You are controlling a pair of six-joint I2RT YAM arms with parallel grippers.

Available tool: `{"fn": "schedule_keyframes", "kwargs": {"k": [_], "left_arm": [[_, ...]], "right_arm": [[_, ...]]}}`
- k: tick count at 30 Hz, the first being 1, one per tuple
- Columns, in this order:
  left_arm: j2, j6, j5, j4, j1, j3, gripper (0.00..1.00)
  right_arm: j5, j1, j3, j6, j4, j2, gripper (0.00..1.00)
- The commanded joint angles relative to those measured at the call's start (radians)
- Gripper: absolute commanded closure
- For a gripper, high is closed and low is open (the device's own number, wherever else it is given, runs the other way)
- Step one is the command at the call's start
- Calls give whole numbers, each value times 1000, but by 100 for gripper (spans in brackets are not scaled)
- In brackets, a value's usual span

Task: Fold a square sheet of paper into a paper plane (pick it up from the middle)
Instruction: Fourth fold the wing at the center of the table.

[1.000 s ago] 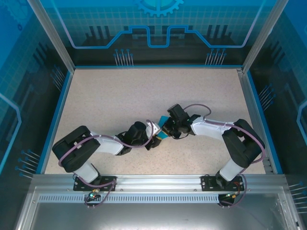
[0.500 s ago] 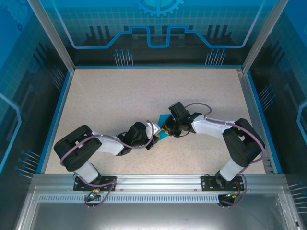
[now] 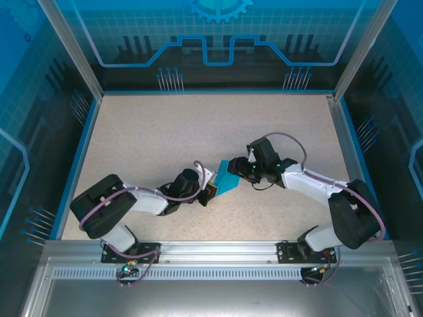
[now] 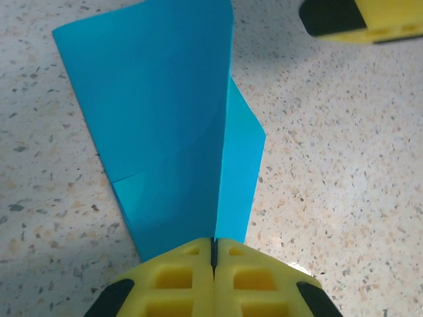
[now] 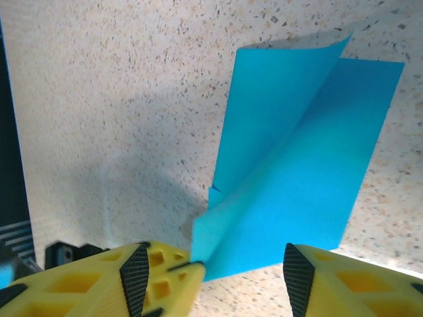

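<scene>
Pinching the blue paper [image 4: 165, 119], left fingers [image 4: 175, 274] clenched; right fingers [image 5: 79, 287] spread apart, gripping nothing.

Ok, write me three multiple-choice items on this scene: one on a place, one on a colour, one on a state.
1. Where is the paper?
A) between the left hand and the right hand
B) against the far wall
C) on the near rail
2. Its colour?
A) white
B) red
C) cyan-blue
3. The left hand is:
A) wide open
B) shut on the paper
C) clear of the paper

Answers: A, the top view shows it between the two hands; C, both wrist views show bright blue; B, its yellow fingers meet with the paper's edge pinched between them.
</scene>
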Motion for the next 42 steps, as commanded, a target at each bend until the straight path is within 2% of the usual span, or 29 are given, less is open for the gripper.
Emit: {"fn": "schedule_keyframes", "kwargs": {"k": [1, 4, 10, 17, 33, 42], "left_arm": [[-21, -158, 65, -9, 22, 3, 99], [-11, -220, 108, -7, 35, 11, 99], [-6, -338, 158, 18, 56, 9, 100], [7, -457, 163, 53, 64, -6, 100], [41, -547, 169, 40, 83, -3, 100], [43, -541, 172, -14, 87, 14, 93]], "right_arm": [[-73, -14, -37, -133, 57, -1, 42], [-125, -13, -50, -147, 95, 25, 44], [-153, -7, -46, -152, 139, 93, 48], [-161, 9, 7, -157, 144, 185, 51], [-155, 17, 62, -126, 144, 294, 53], [-115, 18, 82, -111, 90, 330, 53]]}}
